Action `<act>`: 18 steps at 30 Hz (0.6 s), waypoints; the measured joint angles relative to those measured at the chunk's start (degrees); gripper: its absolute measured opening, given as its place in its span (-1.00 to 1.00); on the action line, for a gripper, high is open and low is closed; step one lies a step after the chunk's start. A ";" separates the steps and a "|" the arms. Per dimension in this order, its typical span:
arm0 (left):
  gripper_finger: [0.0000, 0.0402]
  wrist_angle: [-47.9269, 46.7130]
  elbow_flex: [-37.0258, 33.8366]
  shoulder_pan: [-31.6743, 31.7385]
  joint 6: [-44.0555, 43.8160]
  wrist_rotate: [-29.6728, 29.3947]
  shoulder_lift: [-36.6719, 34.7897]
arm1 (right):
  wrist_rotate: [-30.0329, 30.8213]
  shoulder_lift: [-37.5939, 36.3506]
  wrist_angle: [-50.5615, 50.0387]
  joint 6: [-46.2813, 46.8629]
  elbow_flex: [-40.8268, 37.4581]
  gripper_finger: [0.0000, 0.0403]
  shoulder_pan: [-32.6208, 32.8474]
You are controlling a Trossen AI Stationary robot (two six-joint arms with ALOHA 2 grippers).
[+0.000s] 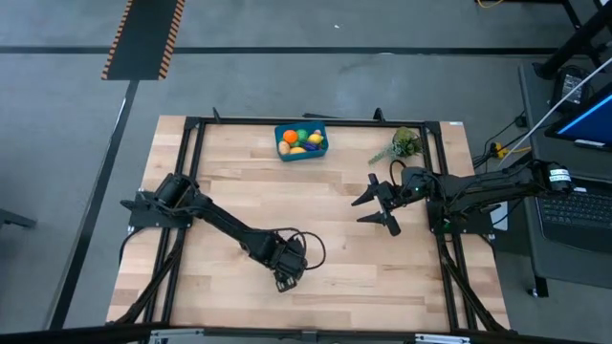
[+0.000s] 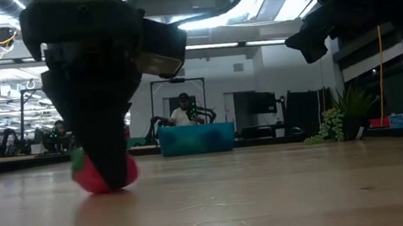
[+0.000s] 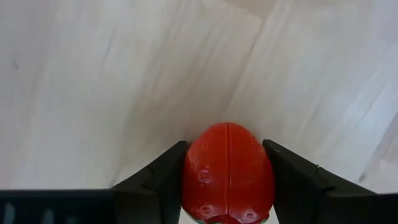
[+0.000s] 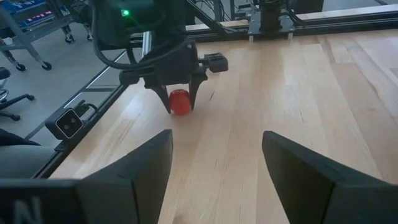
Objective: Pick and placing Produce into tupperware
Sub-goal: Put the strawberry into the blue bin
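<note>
A red toy strawberry (image 3: 227, 171) lies on the wooden table near its front edge, with my left gripper (image 1: 287, 279) standing over it and shut on it. In the low view the strawberry (image 2: 106, 175) shows behind the dark fingers. The blue tupperware (image 1: 301, 143) stands at the table's far edge with several produce pieces in it. My right gripper (image 1: 387, 205) hangs open over the table's right part, holding nothing. My left gripper pinches the strawberry's two opposite sides (image 3: 186, 174) between its two fingers (image 3: 158, 180). The fingers come from above, pointing steeply down. The strawberry's underside (image 2: 103, 186) rests on the table.
A leafy green plant sprig (image 1: 400, 145) lies at the far right, next to the black frame rail (image 1: 191, 172) that runs around the table. Bare wood stretches between the strawberry and the tupperware (image 2: 197, 138). A person sits in the room beyond the table.
</note>
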 joint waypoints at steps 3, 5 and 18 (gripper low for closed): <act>-0.11 0.46 -0.02 0.01 2.41 -2.31 0.02 | 0.00 0.00 -0.02 0.00 0.00 0.24 -0.01; -0.11 0.54 -0.02 0.07 3.21 -2.86 0.02 | 0.00 0.00 -0.06 0.00 0.00 0.24 0.00; -0.11 1.92 1.57 -0.39 8.54 -8.54 -5.40 | 0.00 0.00 -0.81 -0.17 0.00 0.24 0.01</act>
